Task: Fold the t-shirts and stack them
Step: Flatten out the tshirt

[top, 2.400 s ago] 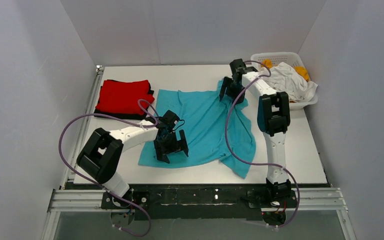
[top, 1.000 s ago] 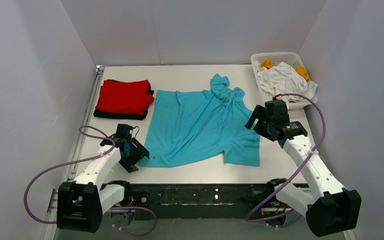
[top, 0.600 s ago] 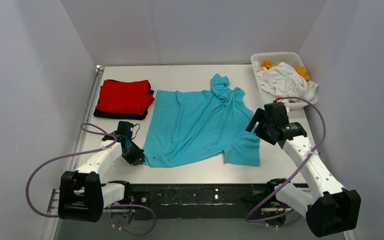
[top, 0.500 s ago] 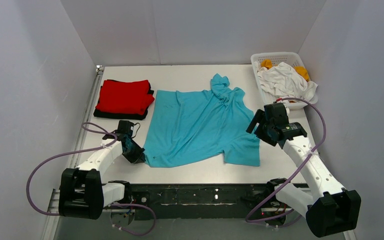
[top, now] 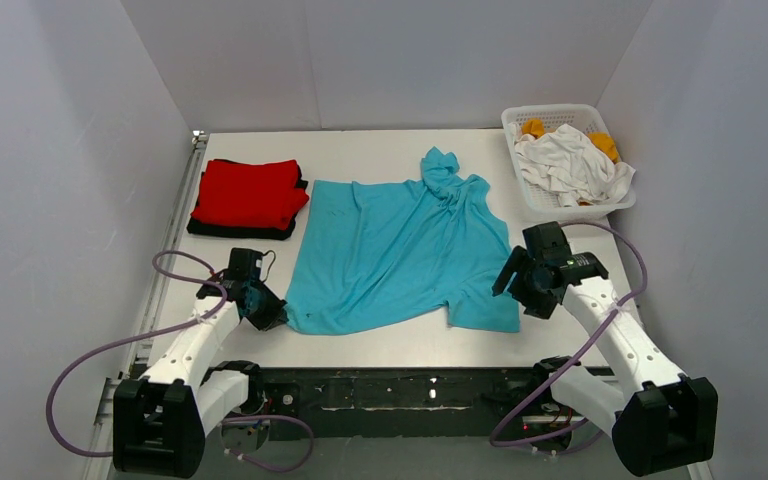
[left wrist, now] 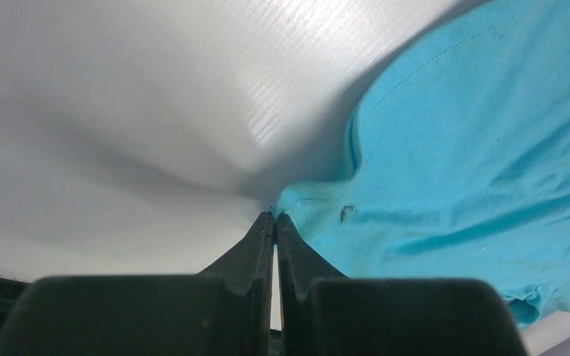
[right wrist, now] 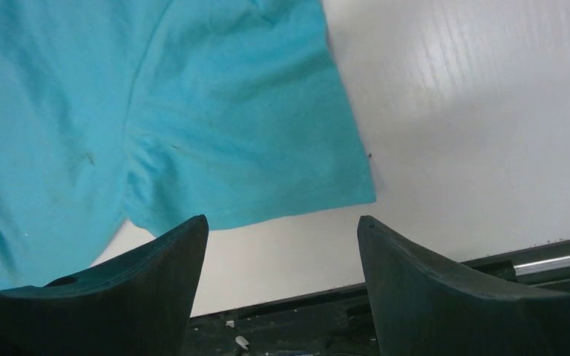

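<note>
1. Nearest of all, close to the near-left corner of the tabletop point(top: 390, 145), the left arm point(top: 195, 340) is reaching in low. The left jaws are pressing shut on the near-left hem corner of the turquoise t-shirt point(top: 400, 250). In the left wrist view the tips are meeting right on that corner of cloth point(left wrist: 297, 208).
2. Along the near edge toward the near-right corner, the right arm point(top: 620, 335) is holding the right jaws wide apart and empty. They are hovering over the shirt's near-right corner point(right wrist: 267, 133), and nothing shows them touching it.
3. Across the middle of the tabletop the turquoise t-shirt is lying spread out and mostly flat. It is wrinkling on its right side and bunching into a small lump toward the far edge.
4. At the far-left corner a folded red t-shirt point(top: 250, 192) is sitting on a black t-shirt point(top: 240, 231), close behind the left gripper. At the far-right corner a white basket point(top: 560, 112) is holding a white t-shirt point(top: 570, 165) and something orange point(top: 533, 127), both unfolded.
5. The step in hand appears to be taking hold of the turquoise shirt's two near corners for straightening or a first fold. Next, the right jaws are probably needing to drop onto their corner and close. Both arms could then lift together and evenly, and the far lump likely wants pulling flat before any fold.
</note>
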Robot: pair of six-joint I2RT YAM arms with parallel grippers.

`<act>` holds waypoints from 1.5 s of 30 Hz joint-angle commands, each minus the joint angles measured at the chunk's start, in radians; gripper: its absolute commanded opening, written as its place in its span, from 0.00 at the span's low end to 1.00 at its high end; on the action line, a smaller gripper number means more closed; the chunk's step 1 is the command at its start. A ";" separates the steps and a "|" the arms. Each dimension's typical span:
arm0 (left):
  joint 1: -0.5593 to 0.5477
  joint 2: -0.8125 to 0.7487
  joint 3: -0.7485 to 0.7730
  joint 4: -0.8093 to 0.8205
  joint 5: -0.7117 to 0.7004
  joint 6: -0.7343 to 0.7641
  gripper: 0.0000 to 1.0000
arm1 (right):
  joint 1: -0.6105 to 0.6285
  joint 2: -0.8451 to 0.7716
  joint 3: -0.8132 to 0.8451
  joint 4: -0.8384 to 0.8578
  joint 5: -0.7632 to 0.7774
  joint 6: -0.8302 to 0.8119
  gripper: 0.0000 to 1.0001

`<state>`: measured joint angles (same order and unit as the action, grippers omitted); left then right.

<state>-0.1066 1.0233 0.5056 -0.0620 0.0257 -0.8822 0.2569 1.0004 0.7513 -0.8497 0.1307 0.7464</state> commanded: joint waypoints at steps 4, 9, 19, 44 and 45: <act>-0.001 -0.055 0.002 -0.206 0.033 -0.034 0.00 | 0.004 0.016 -0.089 0.002 -0.038 0.084 0.76; -0.001 -0.064 0.004 -0.214 0.025 -0.028 0.00 | 0.008 0.073 -0.118 0.004 0.052 0.137 0.69; -0.001 -0.060 0.036 -0.224 0.045 -0.020 0.00 | 0.008 0.269 -0.142 0.146 0.041 0.142 0.58; -0.001 -0.194 0.516 -0.077 0.010 0.126 0.00 | 0.007 -0.036 0.474 0.010 0.121 -0.097 0.01; -0.001 -0.185 0.568 -0.079 0.008 0.144 0.00 | 0.007 -0.050 0.519 0.012 0.124 -0.105 0.01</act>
<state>-0.1066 0.8360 0.9142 -0.1314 0.0521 -0.8135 0.2623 1.0103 1.1137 -0.8101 0.2173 0.7086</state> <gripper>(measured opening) 0.014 0.032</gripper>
